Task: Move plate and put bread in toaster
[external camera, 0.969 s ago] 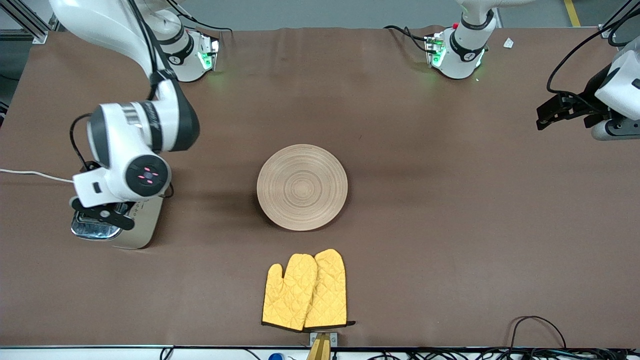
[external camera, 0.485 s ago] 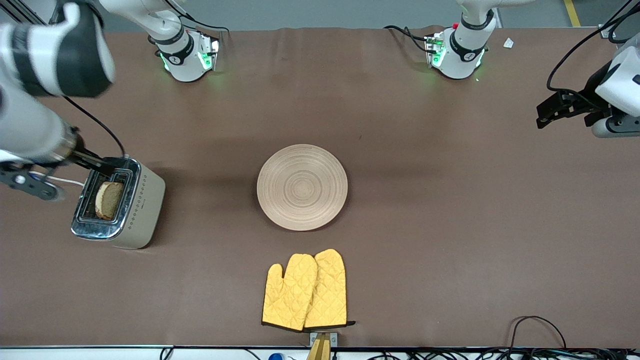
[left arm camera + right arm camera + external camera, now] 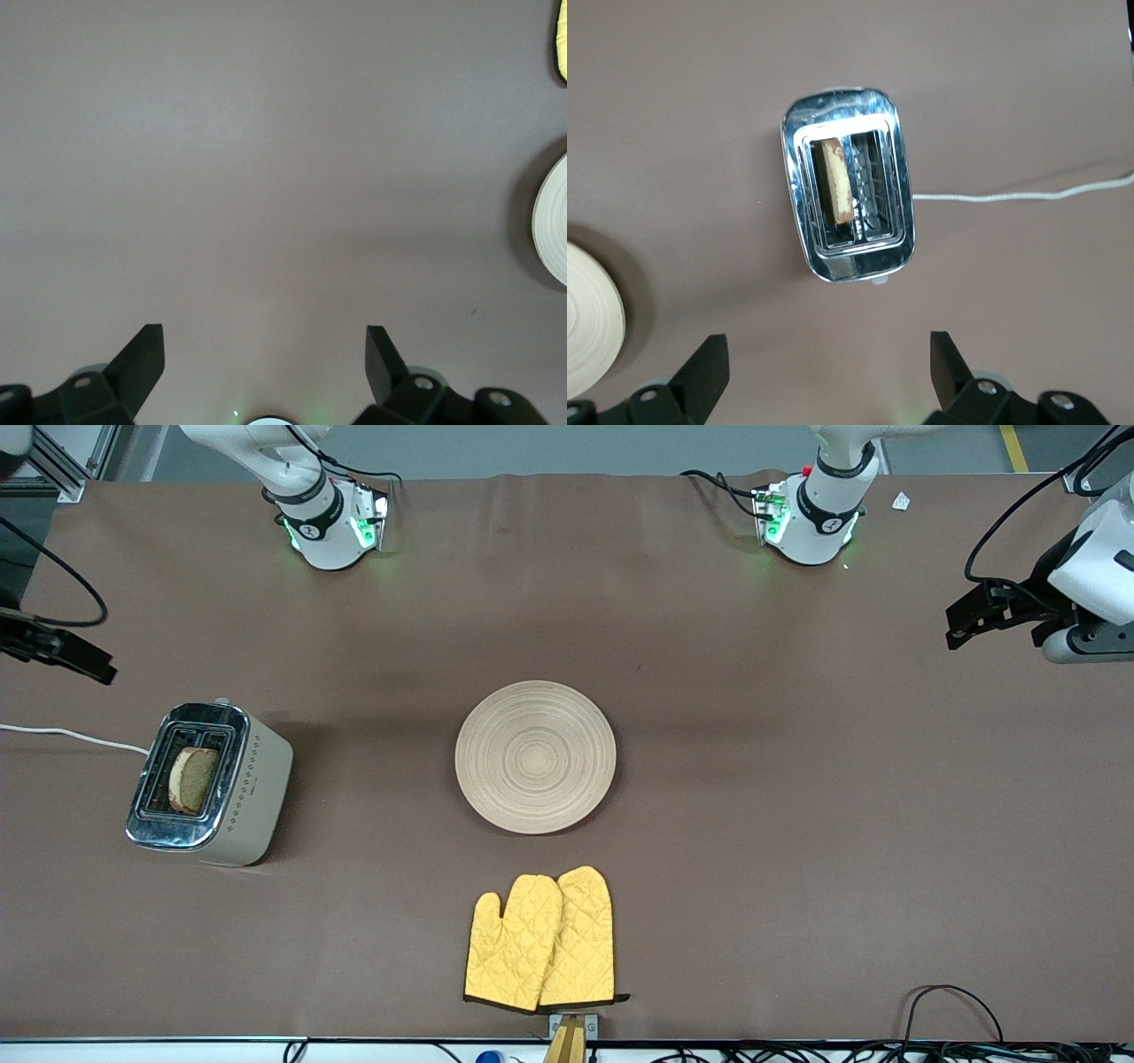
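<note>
Upright in one slot of the toaster, the bread stands where it can brown, at the right arm's end of the counter. Mid-counter, the plate lies bare, with yellow oven mitts nearer the front camera. High above the toaster, the right end effector hangs spread and empty; the left end effector, likewise spread, waits over bare counter at its own end.

You will find no readable text, label, brand or number here; the toaster shows only a dot pattern.
</note>
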Robot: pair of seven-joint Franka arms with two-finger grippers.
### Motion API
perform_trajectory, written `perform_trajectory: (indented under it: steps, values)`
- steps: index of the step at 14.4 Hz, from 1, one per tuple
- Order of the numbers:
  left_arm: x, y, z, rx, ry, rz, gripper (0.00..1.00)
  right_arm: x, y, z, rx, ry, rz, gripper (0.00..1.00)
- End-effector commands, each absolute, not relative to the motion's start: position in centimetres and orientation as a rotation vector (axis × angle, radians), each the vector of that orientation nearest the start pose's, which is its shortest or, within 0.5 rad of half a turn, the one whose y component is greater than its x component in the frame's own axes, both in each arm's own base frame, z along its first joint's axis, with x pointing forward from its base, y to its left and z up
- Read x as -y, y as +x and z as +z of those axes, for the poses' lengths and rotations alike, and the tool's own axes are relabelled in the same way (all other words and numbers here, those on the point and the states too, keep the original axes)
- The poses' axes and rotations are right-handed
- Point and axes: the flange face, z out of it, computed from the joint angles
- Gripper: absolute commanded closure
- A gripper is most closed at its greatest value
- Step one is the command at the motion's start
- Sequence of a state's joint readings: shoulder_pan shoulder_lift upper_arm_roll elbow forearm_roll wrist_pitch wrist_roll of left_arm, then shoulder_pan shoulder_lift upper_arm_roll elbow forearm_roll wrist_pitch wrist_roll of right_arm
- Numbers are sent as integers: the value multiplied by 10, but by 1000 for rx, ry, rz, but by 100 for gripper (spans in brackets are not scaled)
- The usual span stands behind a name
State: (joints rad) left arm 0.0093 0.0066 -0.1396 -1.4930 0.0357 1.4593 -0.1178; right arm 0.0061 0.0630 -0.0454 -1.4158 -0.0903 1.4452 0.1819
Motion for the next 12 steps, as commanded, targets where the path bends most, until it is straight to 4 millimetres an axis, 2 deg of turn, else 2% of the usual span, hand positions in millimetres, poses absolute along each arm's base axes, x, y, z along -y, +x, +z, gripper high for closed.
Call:
perform_trajectory:
  steps: [1,6,10,12]
  values:
    - [66,535,656,2,-3108,49,0,61,543,650,-277,-3171,1,0]
    - [59,537,658,-9,-3109,45,0,90,534,652,-152,-3137,-24,0]
    - [61,540,662,-9,-3109,28,0,86,537,653,-144,-3135,-54,0]
    - [60,540,663,-9,-3108,25,0,76,538,653,-162,-3109,-50,0]
